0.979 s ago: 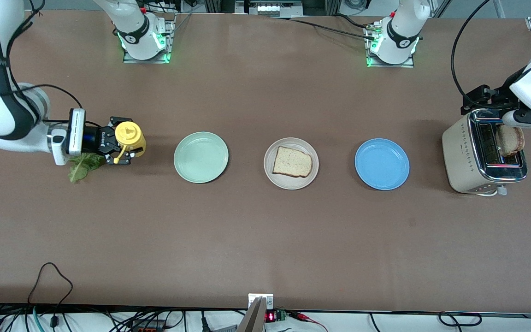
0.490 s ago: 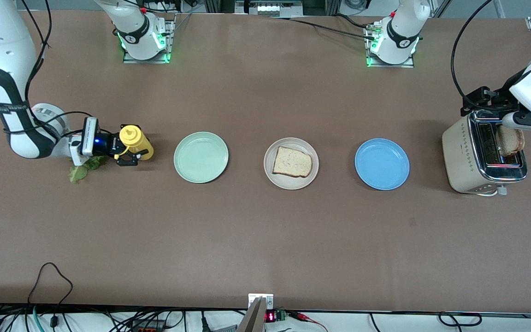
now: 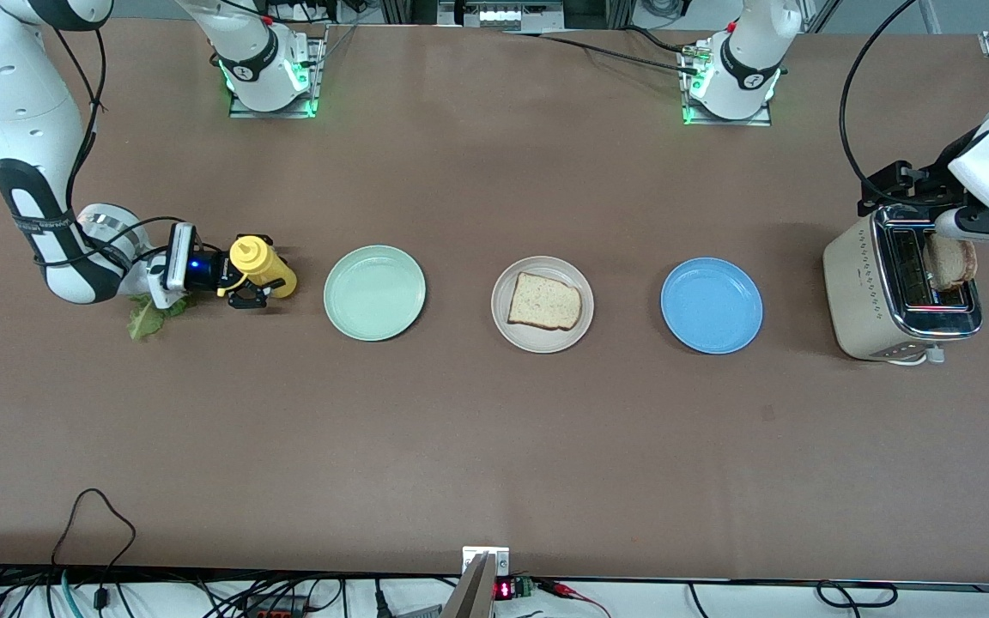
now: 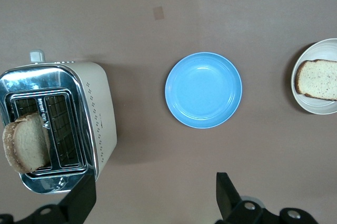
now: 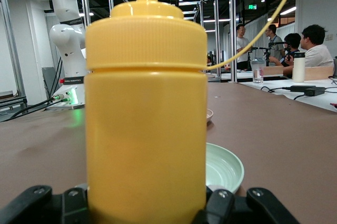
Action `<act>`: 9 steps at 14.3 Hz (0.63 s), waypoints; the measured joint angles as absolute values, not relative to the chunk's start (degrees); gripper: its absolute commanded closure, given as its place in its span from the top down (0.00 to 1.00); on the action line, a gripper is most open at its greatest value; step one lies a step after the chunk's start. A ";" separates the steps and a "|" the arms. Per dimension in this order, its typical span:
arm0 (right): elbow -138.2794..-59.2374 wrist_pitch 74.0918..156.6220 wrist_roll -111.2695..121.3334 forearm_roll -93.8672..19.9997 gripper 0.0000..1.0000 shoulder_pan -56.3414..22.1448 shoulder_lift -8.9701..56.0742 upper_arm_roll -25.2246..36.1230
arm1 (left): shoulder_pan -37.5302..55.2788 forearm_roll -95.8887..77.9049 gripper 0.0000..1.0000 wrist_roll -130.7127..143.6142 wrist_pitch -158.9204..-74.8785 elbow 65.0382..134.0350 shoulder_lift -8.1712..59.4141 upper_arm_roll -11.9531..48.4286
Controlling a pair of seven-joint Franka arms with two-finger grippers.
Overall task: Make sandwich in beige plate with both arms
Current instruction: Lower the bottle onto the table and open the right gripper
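Note:
The beige plate lies mid-table with one bread slice on it; the left wrist view shows this plate and slice too. A second bread slice stands in the toaster. My left gripper hangs over the toaster, open and holding nothing. A green lettuce leaf lies on the table near the right arm's end. Beside the leaf, my right gripper is shut on an upright yellow squeeze bottle, low over the table.
A mint-green plate lies between the yellow bottle and the beige plate. A blue plate lies between the beige plate and the toaster. Cables run along the table edge nearest the front camera.
The right arm has carried the yellow bottle lower and closer to the mint-green plate. The left arm has not moved.

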State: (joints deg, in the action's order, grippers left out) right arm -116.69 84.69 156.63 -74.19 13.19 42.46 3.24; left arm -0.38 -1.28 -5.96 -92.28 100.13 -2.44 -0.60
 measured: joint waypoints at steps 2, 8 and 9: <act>-116.28 84.68 156.65 -74.19 0.41 13.49 43.30 3.24 | -0.38 -1.28 1.00 -5.96 -92.28 100.13 -2.43 -0.58; -115.85 84.50 156.67 -74.19 0.75 13.77 44.12 3.22 | -0.39 -1.28 1.00 -5.96 -92.25 100.12 -2.42 -0.57; -115.80 84.34 156.67 -74.19 0.80 13.78 44.12 3.22 | -0.39 -1.28 1.00 -5.96 -92.25 100.12 -2.42 -0.57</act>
